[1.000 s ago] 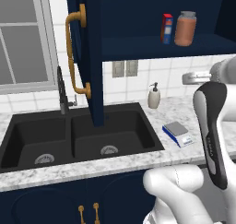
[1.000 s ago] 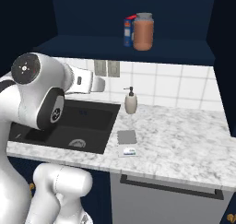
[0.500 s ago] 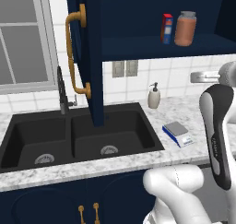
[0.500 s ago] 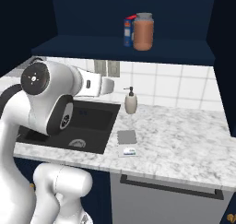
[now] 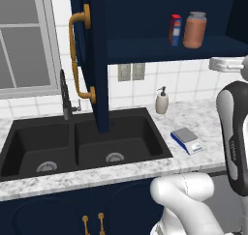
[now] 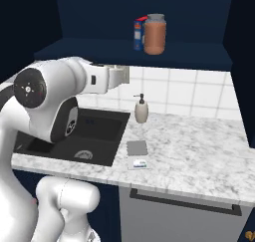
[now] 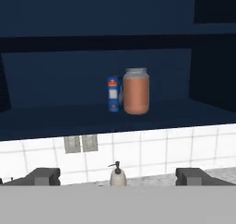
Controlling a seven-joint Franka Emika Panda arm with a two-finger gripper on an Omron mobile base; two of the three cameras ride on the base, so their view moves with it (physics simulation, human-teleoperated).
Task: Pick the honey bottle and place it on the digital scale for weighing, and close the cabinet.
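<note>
Honey bottle unmoved on shelf; gripper has risen, open.

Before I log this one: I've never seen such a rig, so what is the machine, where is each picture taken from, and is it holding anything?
It is a white robot arm on a driving base in a rendered kitchen. Two cameras ride behind it, left and right; the third sits on its hand and looks along the gripper, whose jaws stand open and empty. The honey bottle stands on the open cabinet shelf beside a small red-and-blue box. On the marble counter lie the digital scale, nothing on it, and a soap dispenser, next to a black sink.
</note>
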